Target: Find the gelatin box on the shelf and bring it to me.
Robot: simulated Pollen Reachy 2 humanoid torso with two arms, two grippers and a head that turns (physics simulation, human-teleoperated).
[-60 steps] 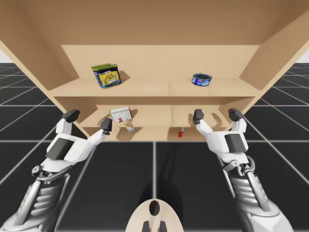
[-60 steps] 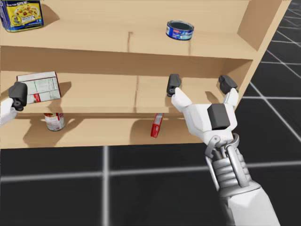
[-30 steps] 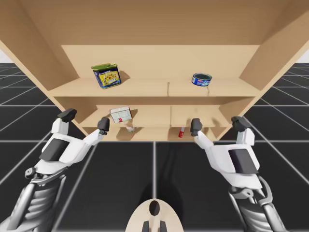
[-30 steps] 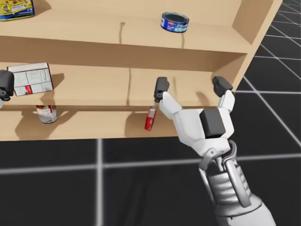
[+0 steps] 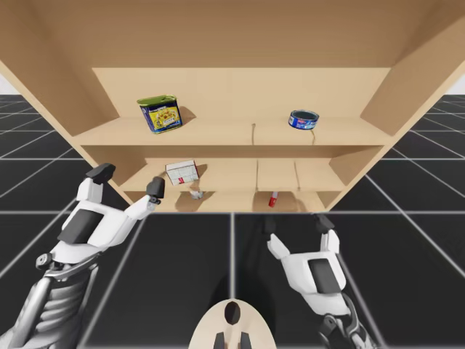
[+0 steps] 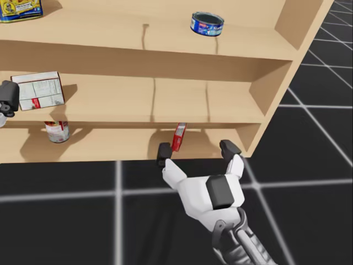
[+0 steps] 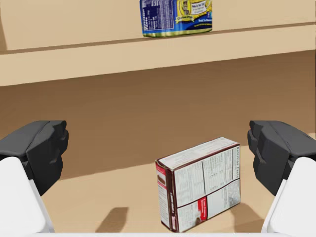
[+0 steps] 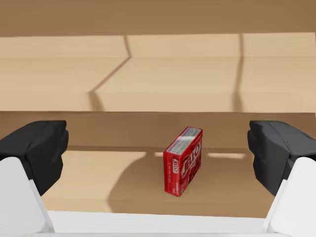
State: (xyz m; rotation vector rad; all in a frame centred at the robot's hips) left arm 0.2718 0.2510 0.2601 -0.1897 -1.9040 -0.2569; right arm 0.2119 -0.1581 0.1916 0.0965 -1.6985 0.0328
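A small red box [image 5: 273, 198] [image 6: 178, 137] stands on the shelf's bottom level. In the right wrist view the red box [image 8: 183, 161] is straight ahead, some way beyond my open right gripper [image 8: 158, 148]. That right gripper [image 5: 296, 224] [image 6: 196, 150] hovers low in front of the shelf with nothing between its fingers. A white and brown box [image 5: 182, 171] [image 6: 38, 91] [image 7: 200, 183] sits on the middle level. My left gripper [image 5: 128, 180] [image 7: 158, 148] is open just in front of it, not touching.
The top level of the wooden shelf [image 5: 240, 134] holds a blue and yellow can [image 5: 160, 113] [image 7: 177, 17] at the left and a flat blue tin [image 5: 303, 119] [image 6: 207, 24] at the right. A red and white can [image 5: 196, 193] [image 6: 57, 131] stands on the bottom level under the white box.
My right arm has drawn back and dropped from the middle shelf to bottom-shelf height, now facing the red box. The left arm has barely moved. My head has turned slightly.
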